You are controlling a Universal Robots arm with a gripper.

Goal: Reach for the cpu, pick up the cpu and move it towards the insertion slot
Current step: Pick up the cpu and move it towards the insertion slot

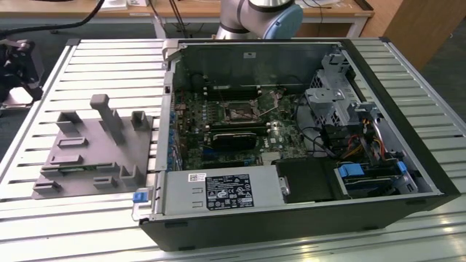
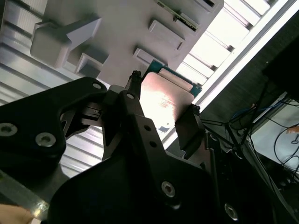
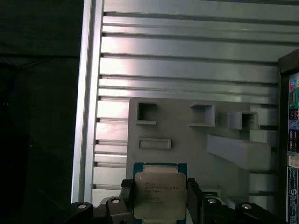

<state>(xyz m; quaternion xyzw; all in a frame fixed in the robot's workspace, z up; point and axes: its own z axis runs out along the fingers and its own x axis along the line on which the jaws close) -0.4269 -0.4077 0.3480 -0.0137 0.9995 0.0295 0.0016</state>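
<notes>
Here the jaws clasp the cpu.

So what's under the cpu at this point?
In both wrist views the grey tray lies beneath the cpu, which sits within the tool. Whether the chip rests on the tray or hangs clear of it is hidden by the chip itself.
</notes>
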